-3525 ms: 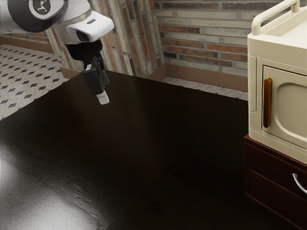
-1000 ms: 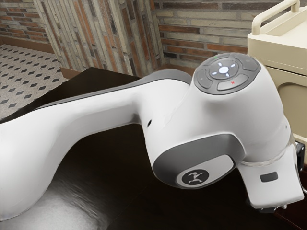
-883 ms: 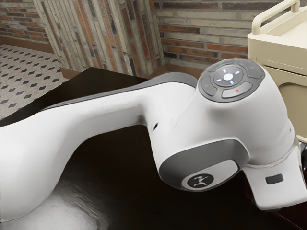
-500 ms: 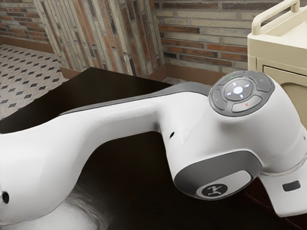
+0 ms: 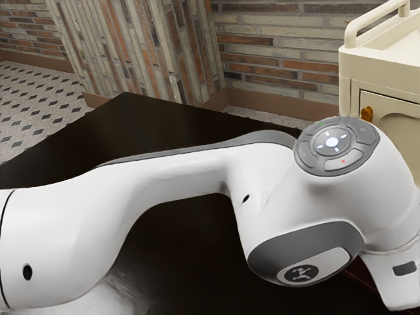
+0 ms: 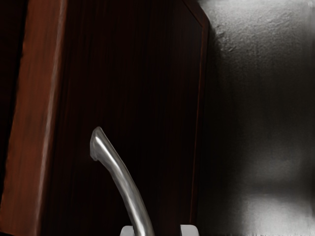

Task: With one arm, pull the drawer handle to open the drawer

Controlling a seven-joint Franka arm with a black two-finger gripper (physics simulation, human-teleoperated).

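Red X (image 5: 343, 161) on arm (image 5: 177, 177), drawer handle (image 6: 123, 181) between parted fingers (image 6: 189, 230)

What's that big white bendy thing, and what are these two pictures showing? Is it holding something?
The white thing is a robot arm. One picture is taken from beside it: the arm reaches across a dark table toward a cream cabinet that has an orange handle. The other comes from a camera riding on the robot's hand. It looks closely at a dark red drawer front with a curved silver handle. The handle runs between the hand's two pale fingertips, but there's a gap on one side, so it isn't gripped.
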